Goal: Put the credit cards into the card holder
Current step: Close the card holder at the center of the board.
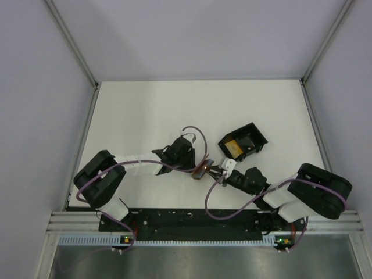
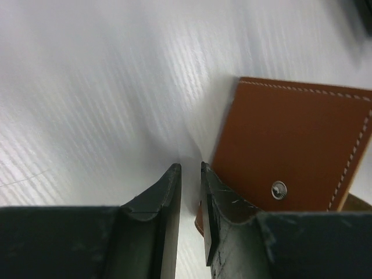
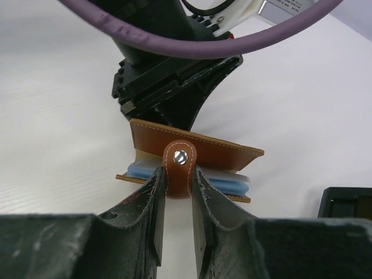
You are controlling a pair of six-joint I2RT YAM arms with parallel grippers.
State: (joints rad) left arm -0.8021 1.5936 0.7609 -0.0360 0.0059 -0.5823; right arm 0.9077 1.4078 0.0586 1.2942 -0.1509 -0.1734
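The brown leather card holder (image 3: 215, 152) is held up near the table's front between my two grippers, its top flap raised. Blue and pale credit cards (image 3: 228, 183) sit stacked between its flaps. My right gripper (image 3: 178, 170) is shut on the holder's short closing tab (image 3: 180, 174), just below its metal snap. My left gripper (image 2: 190, 165) stands at the holder's left side, its jaws a narrow gap apart with only table showing between them. One of its fingers (image 2: 224, 195) overlaps the holder's edge (image 2: 296, 145). From above, the card holder (image 1: 201, 171) shows between the left gripper (image 1: 195, 165) and the right gripper (image 1: 213, 171).
A black open-frame box (image 1: 243, 142) stands behind and to the right of the holder, with a tan-gold card (image 1: 235, 149) inside. Its corner (image 3: 349, 200) shows at the right of the right wrist view. Walls close the table on three sides.
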